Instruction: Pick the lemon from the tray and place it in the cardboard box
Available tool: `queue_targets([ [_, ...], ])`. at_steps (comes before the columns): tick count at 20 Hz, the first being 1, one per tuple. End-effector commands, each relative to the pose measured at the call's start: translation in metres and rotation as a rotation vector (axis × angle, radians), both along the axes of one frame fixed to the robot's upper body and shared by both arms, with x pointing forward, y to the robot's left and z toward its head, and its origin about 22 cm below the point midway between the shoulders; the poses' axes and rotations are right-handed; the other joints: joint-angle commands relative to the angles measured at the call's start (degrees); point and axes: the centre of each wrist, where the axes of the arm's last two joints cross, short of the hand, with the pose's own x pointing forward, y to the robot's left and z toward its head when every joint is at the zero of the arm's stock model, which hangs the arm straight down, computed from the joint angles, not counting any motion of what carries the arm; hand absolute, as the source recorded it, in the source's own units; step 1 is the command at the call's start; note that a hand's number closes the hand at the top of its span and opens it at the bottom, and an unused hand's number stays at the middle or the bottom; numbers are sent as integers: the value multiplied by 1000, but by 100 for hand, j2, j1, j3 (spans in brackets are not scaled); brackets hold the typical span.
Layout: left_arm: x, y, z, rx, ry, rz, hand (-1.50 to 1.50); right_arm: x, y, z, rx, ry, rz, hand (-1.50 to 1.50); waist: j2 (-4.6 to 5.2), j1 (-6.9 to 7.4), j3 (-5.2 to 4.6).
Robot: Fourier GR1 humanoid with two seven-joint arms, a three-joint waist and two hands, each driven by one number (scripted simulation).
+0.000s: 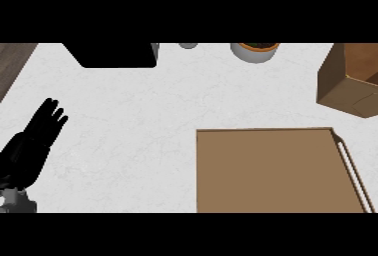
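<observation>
Counter: a white, faintly marbled counter top (pixel 148 125) fills the view; a strip of dark wood (pixel 13 62) shows past its left edge at the far corner.
Tray: a flat brown tray (pixel 269 172) lies nearest, at the lower right, running off the bottom of the view. Its left and far edges are straight and sharp; a pale raised rim (pixel 353 172) runs along its right side. Its brown floor shows bare.
Lemon: I cannot find it anywhere, neither on the tray nor in the visible part of the box.
Left hand: the left hand (pixel 33 142) comes in at the lower left, resting with fingers straight and slightly spread apart, pointing away, holding nothing.
Right hand: out of sight.
Open room: a broad bare stretch of counter lies between the hand and the tray's left edge, and beyond the tray's far edge.
Cardboard box: the cardboard box (pixel 347 92) stands at the far right, open on top, cut by the view's edge, apart from the tray's far corner.
Far edge: a black block (pixel 118 54), a small grey object (pixel 189 45) and a white pot (pixel 255 52) holding something dark.
</observation>
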Motion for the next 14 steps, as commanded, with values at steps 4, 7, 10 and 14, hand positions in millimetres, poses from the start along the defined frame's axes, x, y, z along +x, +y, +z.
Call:
queue_targets([
  [4, 2, -10, -8, -10, -11, -6, 0, -60, -68, 9, 81, -71, 9, -150, 13, 15, 1],
  [7, 7, 7, -5, -11, -5, -10, 0, -71, -72, -4, 46, -39, 44, -150, 13, 26, -1],
  [10, 2, 3, 18, 6, 7, -10, 0, -83, -93, 24, 45, -41, 62, -150, 8, 47, 0],
  [14, -2, -9, 20, 5, -2, -6, 0, -96, -99, -8, 24, -22, 42, -150, 10, 64, 3],
])
